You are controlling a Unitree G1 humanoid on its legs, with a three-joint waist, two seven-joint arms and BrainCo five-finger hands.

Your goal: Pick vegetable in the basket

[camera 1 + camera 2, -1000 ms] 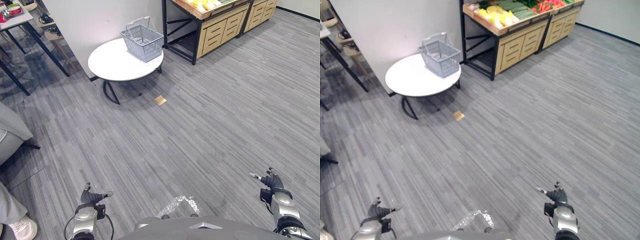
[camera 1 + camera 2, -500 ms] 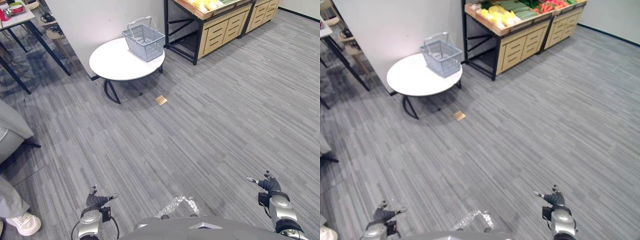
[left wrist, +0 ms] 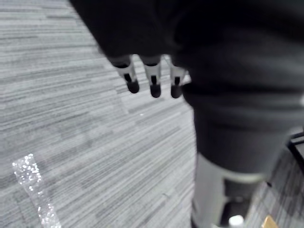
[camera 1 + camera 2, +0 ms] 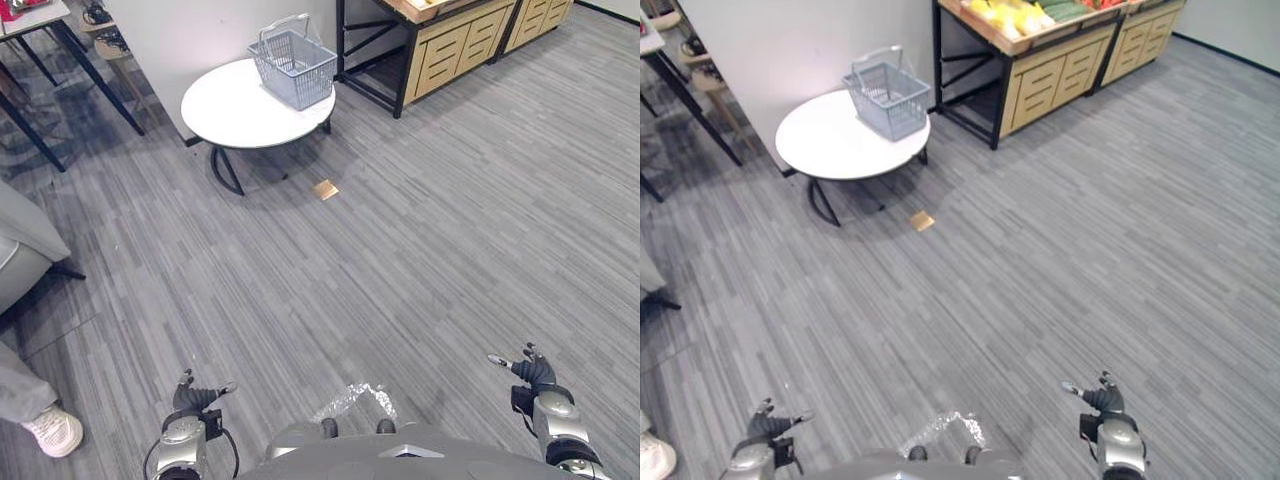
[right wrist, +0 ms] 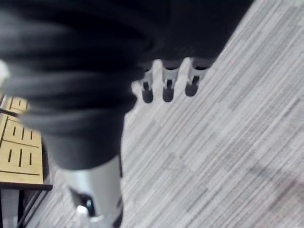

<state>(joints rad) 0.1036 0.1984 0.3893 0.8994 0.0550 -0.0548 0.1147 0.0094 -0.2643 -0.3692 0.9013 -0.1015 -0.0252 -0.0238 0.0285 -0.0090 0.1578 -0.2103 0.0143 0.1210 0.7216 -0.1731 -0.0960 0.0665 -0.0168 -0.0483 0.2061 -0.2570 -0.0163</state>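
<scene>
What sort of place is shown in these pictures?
Probably a mock grocery shop in an office room: a wooden produce stand with vegetables, a grey shopping basket on a round white table.

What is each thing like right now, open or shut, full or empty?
basket: upright on the round table, looks empty.
left hand: open, holding nothing.
right hand: open, holding nothing.
drawers: all shut.
yellow vegetables: piled on the wooden stand, above the drawers.
</scene>
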